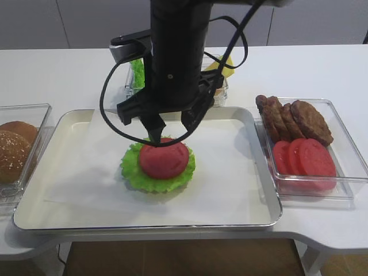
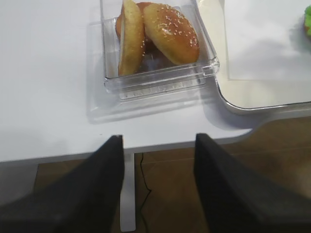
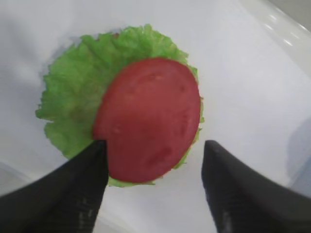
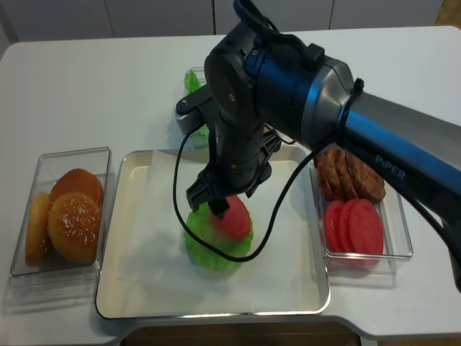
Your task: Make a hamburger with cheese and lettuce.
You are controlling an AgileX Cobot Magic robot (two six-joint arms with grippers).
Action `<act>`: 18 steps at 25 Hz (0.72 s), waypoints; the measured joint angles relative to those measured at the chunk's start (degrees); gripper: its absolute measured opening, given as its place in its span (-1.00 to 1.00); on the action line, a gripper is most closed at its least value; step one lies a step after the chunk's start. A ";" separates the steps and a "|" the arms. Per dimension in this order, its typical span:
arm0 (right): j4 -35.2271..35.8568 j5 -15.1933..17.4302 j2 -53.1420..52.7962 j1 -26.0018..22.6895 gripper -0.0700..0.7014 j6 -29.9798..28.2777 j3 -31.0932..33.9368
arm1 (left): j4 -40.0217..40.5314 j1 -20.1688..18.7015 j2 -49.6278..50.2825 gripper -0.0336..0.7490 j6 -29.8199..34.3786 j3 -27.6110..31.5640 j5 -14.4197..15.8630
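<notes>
1. The hamburger (image 1: 157,167) is seen near the middle of the tray (image 1: 34,213), on white paper (image 1: 230,172); the tray is set on the white desk (image 1: 322,75).
2. The stack is made up of a frilly green lettuce (image 3: 73,97) with a red tomato slice (image 3: 148,119) lying on top, offset toward one side of the leaf.
3. The right pincer (image 1: 169,125) is held just above the hamburger with its fingers apart, one on either side of the tomato slice; nothing is gripped between them.
4. The left pincer (image 2: 158,189) is seen at the near left edge of the desk, its fingers apart and empty.
5. A clear box of buns (image 2: 167,26) is placed left of the tray.
6. A clear box right of the tray is filled with brown patties (image 1: 296,119) at the far end and tomato slices (image 1: 305,158) at the near end.
7. The cheese (image 1: 225,64) is partly visible behind the arm, in a clear container beyond the tray.
</notes>
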 joint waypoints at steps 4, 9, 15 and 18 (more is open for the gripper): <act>2.50 -0.97 0.00 0.00 0.60 -0.41 0.00 | 0.00 0.00 0.00 -0.01 0.00 0.00 0.00; 4.26 -1.75 0.00 0.00 0.65 -0.68 0.00 | 0.00 0.00 0.00 -0.01 0.00 0.00 0.00; 5.95 0.20 0.00 0.00 0.65 -0.32 -1.06 | 0.00 0.00 0.00 -0.01 0.00 0.00 0.00; 5.76 0.55 0.00 0.00 0.65 -0.17 -3.69 | 0.00 0.00 0.00 -0.01 0.00 0.00 0.00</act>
